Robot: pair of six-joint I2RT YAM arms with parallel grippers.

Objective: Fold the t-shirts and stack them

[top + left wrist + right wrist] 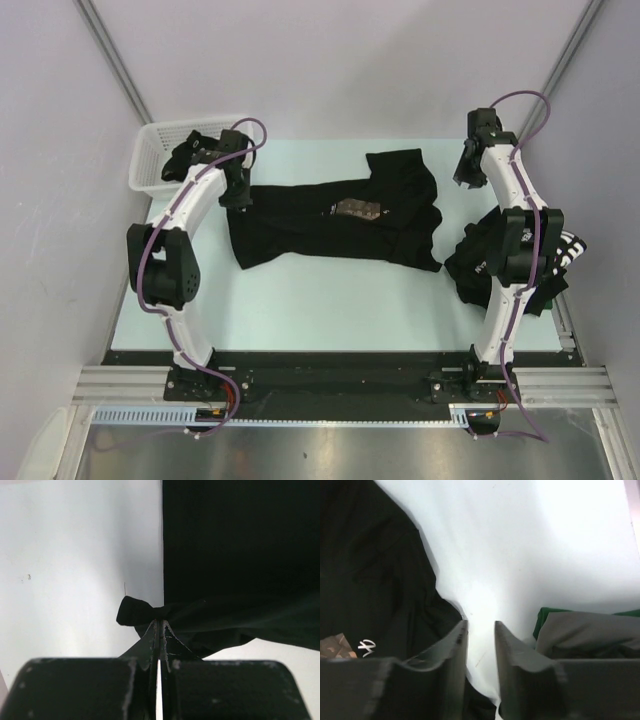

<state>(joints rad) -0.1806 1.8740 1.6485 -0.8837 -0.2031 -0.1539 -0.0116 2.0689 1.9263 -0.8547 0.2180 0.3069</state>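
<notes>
**Printed shirt pinched at left end; right end free**

Top: the printed t-shirt (340, 225) lies across the table (330, 300), long axis left–right. The left gripper (237, 190) is at its left end and the right gripper (468, 172) is just past its right end. A second t-shirt (560, 250) is heaped far right, half hidden.

Left wrist: jaws clamped on a pinch of black fabric.

Right wrist: jaws parted and empty, with the shirt to their left. A green-grey cloth (580, 630) at right is hard to identify.

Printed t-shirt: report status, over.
Left gripper shut on edge of printed t-shirt. Right gripper open, empty, beside it. Second shirt heaped farther right.
</notes>
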